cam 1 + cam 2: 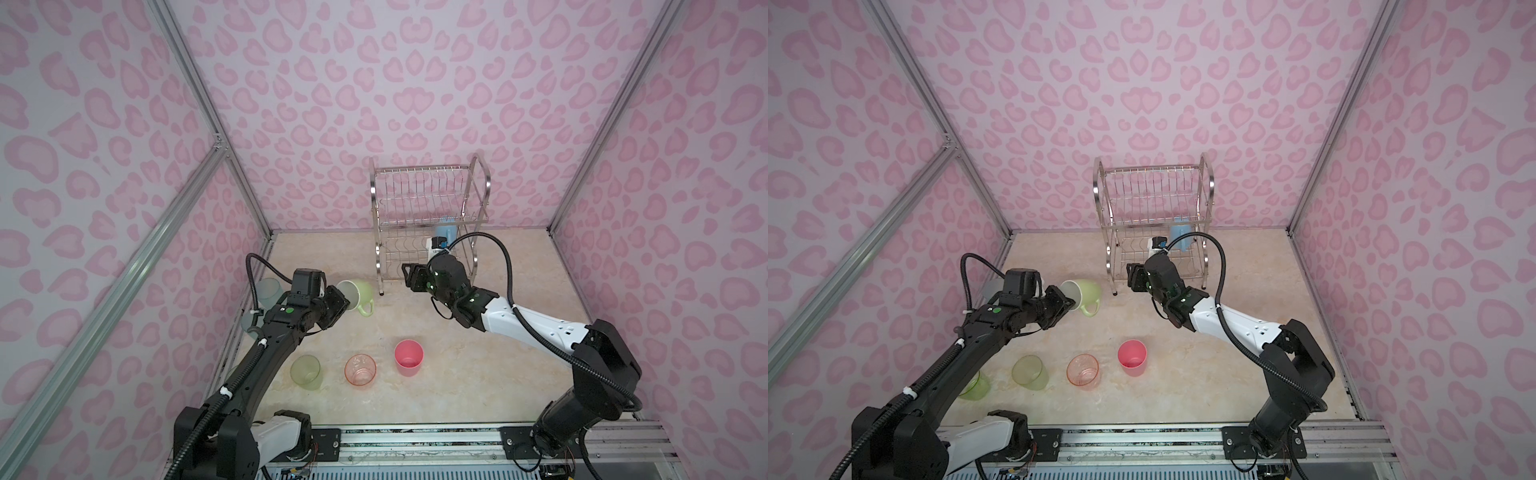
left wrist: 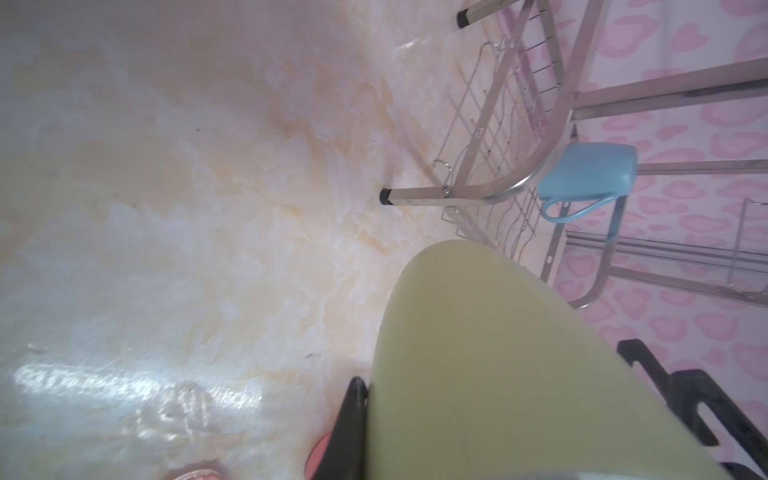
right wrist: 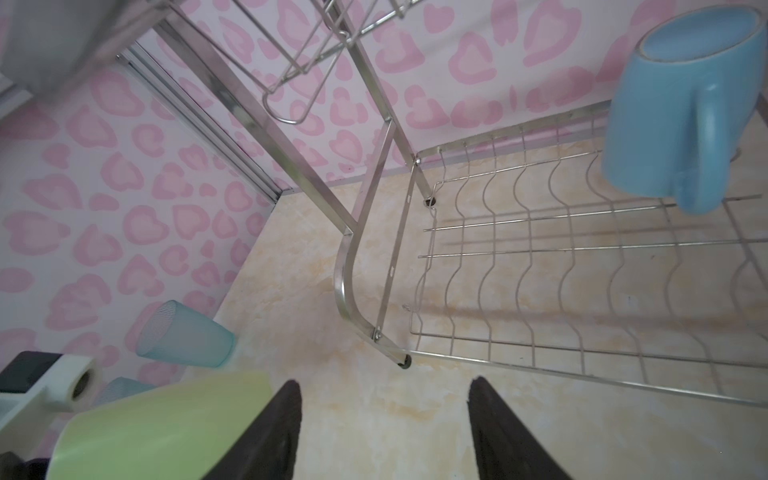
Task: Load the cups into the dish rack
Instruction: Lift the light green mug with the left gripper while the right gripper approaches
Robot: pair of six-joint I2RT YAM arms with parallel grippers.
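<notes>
**The left gripper holds the green mug beside the dish rack, and the right gripper waits open.**

In both top views the left gripper [image 1: 345, 302] pinches the rim of the green mug [image 1: 360, 296]. The mug is tilted with its mouth to the left, just left of the dish rack [image 1: 484, 183]. The right gripper [image 1: 409, 275] is spread and empty at the rack's near side. The blue mug [image 1: 447, 233] sits in the lower tier, on the right. The pink tumbler [image 1: 409, 357], orange tumbler [image 1: 360, 370] and yellow-green tumbler [image 1: 306, 372] stand in a row on the table [image 1: 478, 374], nearer. A pale blue tumbler [image 1: 268, 291] is by the left wall [image 1: 124, 208]. In the left wrist view the green mug [image 2: 498, 374] fills the space between the black fingers [image 2: 353, 424]. In the right wrist view the right gripper [image 3: 384, 415] has only table between its spread fingers, and the blue mug [image 3: 673, 124] rests bottom up on the lower wires.
</notes>
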